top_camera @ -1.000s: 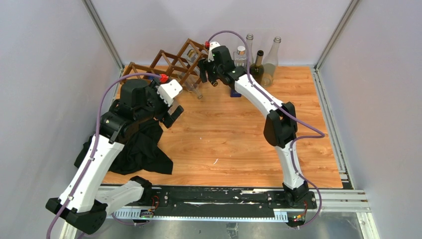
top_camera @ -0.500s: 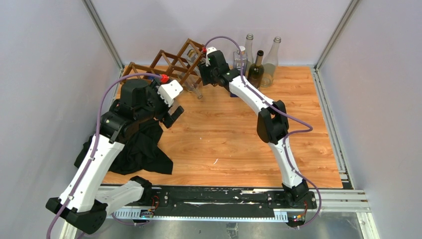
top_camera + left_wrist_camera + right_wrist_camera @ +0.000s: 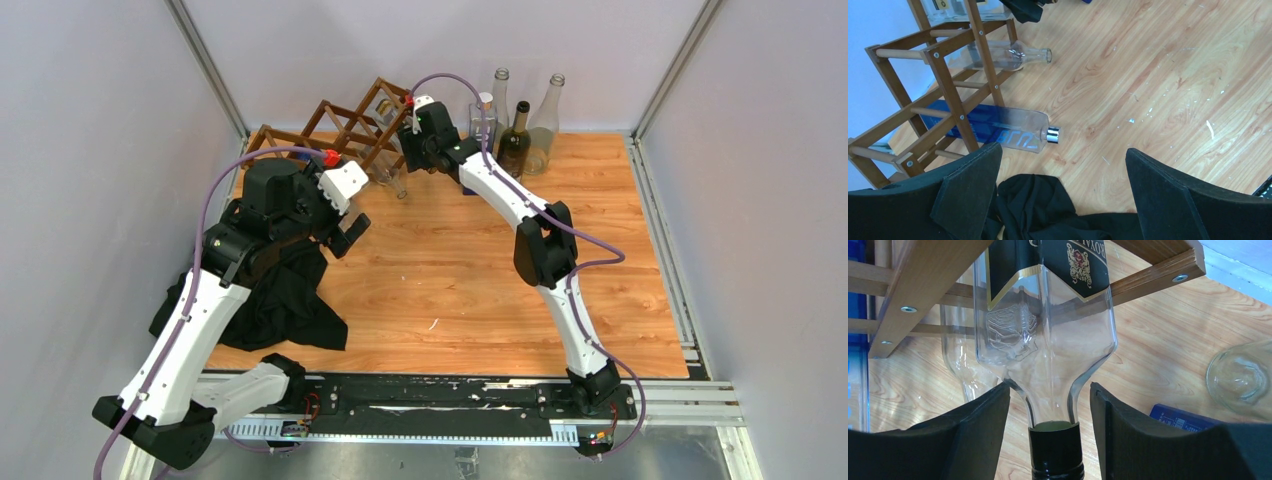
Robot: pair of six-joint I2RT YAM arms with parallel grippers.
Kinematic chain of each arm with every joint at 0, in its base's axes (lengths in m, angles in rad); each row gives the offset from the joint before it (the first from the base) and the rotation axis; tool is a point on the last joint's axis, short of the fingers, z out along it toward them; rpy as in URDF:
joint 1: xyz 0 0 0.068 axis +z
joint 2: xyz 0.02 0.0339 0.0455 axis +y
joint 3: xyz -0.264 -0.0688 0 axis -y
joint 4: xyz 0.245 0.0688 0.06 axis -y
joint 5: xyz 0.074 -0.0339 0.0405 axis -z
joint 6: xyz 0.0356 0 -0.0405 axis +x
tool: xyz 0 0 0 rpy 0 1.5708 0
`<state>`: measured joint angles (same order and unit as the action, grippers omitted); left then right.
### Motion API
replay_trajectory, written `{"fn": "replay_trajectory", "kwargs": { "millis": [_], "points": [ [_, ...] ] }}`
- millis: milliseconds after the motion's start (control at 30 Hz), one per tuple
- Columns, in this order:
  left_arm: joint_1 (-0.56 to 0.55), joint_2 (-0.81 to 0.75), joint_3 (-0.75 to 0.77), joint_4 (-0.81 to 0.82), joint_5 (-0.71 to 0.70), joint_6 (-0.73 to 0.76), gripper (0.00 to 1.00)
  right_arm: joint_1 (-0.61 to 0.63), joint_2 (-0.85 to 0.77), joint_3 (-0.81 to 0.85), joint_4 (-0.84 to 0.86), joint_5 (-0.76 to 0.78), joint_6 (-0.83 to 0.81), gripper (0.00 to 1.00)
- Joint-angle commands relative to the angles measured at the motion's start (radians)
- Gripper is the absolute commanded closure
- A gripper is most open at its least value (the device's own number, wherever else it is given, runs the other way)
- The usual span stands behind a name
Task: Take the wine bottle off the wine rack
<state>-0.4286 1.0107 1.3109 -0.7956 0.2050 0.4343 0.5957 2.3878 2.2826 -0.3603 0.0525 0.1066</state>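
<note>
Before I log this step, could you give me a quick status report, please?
Left gripper open, empty. Right gripper astride neck of wine bottle, grip unconfirmed. Bottle lies in wine rack, slats crossing it.

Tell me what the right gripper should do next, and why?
Probably close the right gripper on the neck of the clear glass bottle with the black label: its fingers flank the neck with small gaps, and the bottle lies in the brown wooden lattice rack.
</note>
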Motion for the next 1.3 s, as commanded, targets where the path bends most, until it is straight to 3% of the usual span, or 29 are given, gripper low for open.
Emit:
{"fn": "replay_trajectory", "kwargs": {
  "millis": [0, 367, 667, 1267],
  "points": [
    [0.004, -0.007, 0.013, 0.001, 0.026, -0.019, 0.00, 0.001, 0.014, -0.002, -0.014, 0.000, -0.003, 0.37],
    [0.004, -0.004, 0.020, 0.001, 0.033, -0.025, 0.00, -0.005, -0.037, -0.048, 0.020, -0.088, 0.027, 0.72],
    [0.004, 0.001, 0.013, 0.001, 0.039, -0.023, 0.00, 0.005, -0.189, -0.261, 0.174, -0.149, 0.059, 1.00],
    [0.004, 0.009, -0.027, 0.001, 0.050, 0.072, 0.00, 0.018, -0.587, -0.902, 0.509, -0.201, 0.287, 1.00]
  ]
}}
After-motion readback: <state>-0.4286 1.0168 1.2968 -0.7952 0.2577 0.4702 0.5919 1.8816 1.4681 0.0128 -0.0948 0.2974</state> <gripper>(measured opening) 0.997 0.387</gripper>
